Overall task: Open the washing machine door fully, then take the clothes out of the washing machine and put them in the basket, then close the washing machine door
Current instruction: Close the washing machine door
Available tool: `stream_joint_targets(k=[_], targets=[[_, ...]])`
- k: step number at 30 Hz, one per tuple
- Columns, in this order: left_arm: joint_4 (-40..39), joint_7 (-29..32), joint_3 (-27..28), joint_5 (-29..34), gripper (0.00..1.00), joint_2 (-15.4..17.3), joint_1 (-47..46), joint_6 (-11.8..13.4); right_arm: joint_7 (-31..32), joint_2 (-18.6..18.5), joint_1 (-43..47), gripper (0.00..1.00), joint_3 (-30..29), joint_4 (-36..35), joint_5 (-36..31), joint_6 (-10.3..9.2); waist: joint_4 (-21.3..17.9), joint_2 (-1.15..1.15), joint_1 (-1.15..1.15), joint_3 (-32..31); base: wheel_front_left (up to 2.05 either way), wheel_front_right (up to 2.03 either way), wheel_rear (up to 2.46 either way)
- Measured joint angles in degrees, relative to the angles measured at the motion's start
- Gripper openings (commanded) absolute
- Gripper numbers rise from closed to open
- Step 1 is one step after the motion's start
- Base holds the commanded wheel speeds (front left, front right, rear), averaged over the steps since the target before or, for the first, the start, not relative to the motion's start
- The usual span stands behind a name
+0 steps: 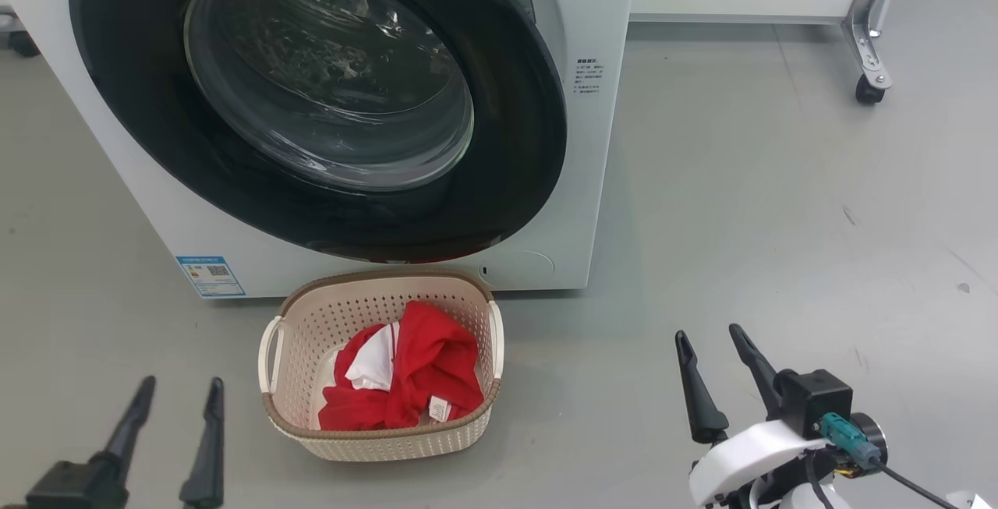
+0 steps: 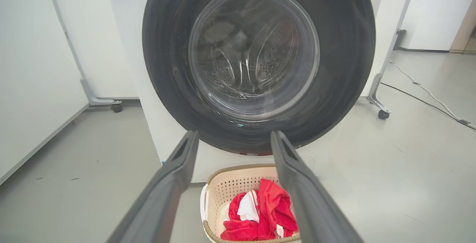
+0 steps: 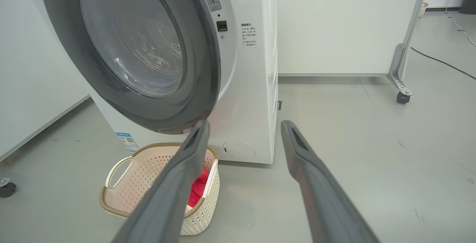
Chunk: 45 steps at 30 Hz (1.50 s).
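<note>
The washing machine door blocks our way into the washing machine. Open floor lies right of the basket.

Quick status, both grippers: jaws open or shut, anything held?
Left gripper: jaws open, holding nothing.
Right gripper: jaws open, holding nothing.
</note>
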Motion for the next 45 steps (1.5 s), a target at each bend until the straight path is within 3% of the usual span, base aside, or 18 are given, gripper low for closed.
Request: stream_joint_targets(k=[34,35,36,45], targets=[[1.23,-0.07,-0.79,6.23,1.00,-5.41,1.04,1.47,0.76,-0.01,1.88,0.98,-0.08,-2.42,0.00,-0.94,-0.10,0.00,0.00,0.59,0.00,0.00,0.00],[1.23,-0.07,-0.64,6.39,1.00,-5.56,1.04,1.56,0.76,-0.05,1.88,0.38,-0.15,-2.57,0.00,-0.94,-0.09,0.00,0.00,0.73,0.00,0.00,0.00],[1.24,-0.07,-0.57,6.46,1.00,-5.70,1.04,1.69,0.76,-0.09,1.88,0.00,-0.16,-2.59,0.00,-0.94,-0.08,0.00,0.00,0.82,0.00,0.00,0.00],[0.53,0.19,-0.33,7.16,1.00,-6.71,0.93,1.70,1.53,-0.98,1.59,0.00,-0.07,-3.63,-0.01,-0.90,0.14,0.00,0.00,2.27,0.00,0.00,0.00]])
